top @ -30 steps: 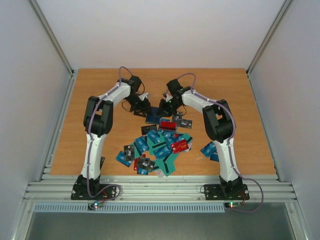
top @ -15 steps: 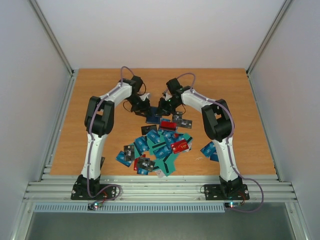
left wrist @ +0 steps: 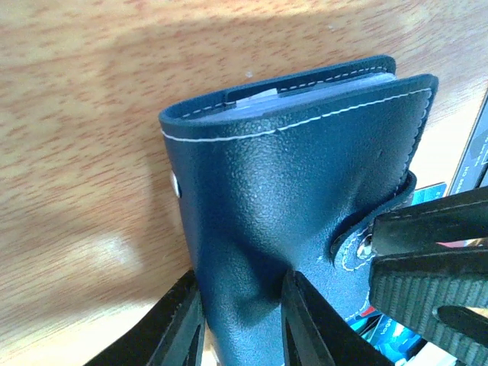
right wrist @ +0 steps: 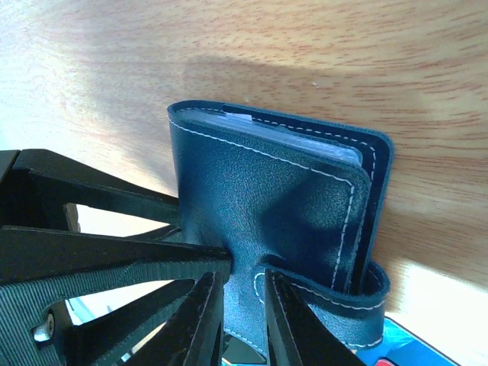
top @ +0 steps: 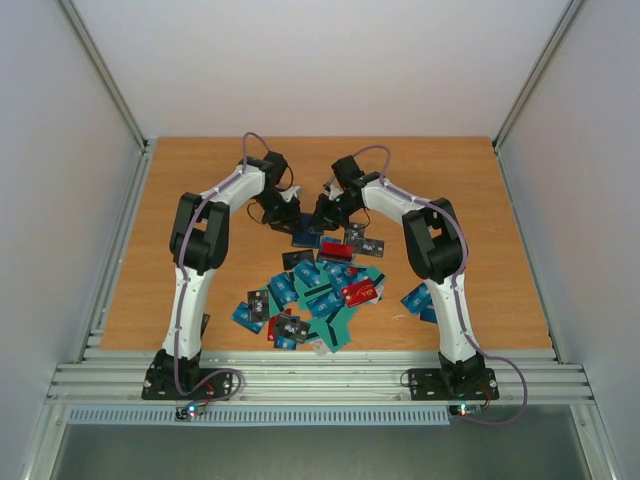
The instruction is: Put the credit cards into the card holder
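Navy card holder sits beyond the scattered credit cards overhead. Left wrist: left gripper clamps it. Right wrist: right gripper sits open at the snap strap; steady counter-pull by the 2 should open it.

A robotics lab test cell — a wooden table boxed in by plain white panels, aluminium rails along its near edge. The cabled left arm and right arm stand bolted there.
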